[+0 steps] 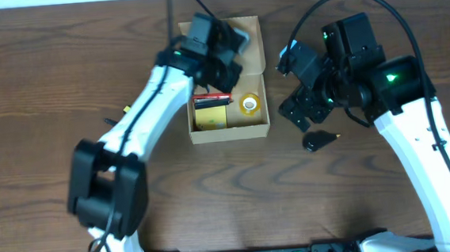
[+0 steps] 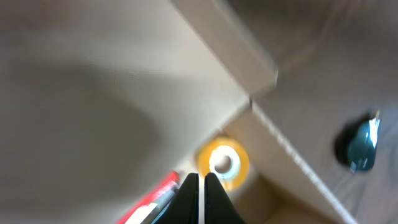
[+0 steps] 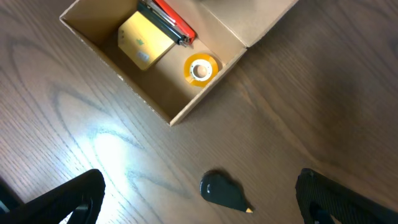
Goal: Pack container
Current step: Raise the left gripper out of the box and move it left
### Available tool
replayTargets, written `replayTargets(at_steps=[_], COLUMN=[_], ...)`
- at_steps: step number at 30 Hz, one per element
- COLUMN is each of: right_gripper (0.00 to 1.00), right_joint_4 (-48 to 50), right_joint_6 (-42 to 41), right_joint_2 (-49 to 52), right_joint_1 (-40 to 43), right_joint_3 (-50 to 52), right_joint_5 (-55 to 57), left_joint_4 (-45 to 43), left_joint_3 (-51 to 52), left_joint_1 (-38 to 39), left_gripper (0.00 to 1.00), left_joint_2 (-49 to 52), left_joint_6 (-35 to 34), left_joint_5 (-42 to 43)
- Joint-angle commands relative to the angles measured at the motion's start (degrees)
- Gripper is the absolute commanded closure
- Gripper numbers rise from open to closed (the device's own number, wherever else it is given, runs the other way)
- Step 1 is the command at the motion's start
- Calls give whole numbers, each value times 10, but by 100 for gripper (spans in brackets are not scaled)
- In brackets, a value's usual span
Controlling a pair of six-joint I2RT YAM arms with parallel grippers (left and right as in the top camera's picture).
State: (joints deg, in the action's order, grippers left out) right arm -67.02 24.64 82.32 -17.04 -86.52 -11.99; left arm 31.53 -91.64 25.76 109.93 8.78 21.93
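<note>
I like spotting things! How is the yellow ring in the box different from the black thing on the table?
The yellow ring is round with a hole; the black thing is teardrop-shaped, yellow-tipped. The yellow ring lies inside the box; the black thing lies outside, on the table. Both are small.

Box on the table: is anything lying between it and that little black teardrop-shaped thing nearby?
Nothing. The right wrist view shows only bare wooden table between the cardboard box and the black item. The overhead view agrees.
</note>
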Motion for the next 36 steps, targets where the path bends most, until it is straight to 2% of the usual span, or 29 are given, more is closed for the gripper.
replayTargets(at_steps=[1, 6, 10, 16, 22, 29, 33, 36], right_gripper=[1, 1, 1, 1, 1, 1, 1, 1], right_joint_4=[0, 0, 0, 0, 0, 0, 0, 0], right_joint_6=[-4, -4, -4, -4, -4, -4, -4, -4], right_joint_2=[-10, -10, -10, -10, -10, -10, -10, -10], right_joint_1=[3, 3, 3, 3, 3, 3, 3, 3], right_joint_3=[1, 1, 1, 1, 1, 1, 1, 1], right_joint_5=[-2, -2, -2, -2, -2, -2, -2, -2], left_joint_4=[-5, 2, 30, 54, 121, 135, 134, 135], left_joint_3=[-30, -35, -35, -35, -33, -33, -33, -33], left_joint_1=[-11, -15, -15, -16, -31, -69, -75, -76], left_gripper=[94, 94, 95, 95, 94, 95, 94, 94], left_joint_2=[-49, -105, -131, -132, -125, -113, -105, -103], left_joint_6=[-83, -142, -158, -244, -341, -582, -787, -885], left_joint_5=[-61, -198, -289, -368, -420, -422, -486, -509])
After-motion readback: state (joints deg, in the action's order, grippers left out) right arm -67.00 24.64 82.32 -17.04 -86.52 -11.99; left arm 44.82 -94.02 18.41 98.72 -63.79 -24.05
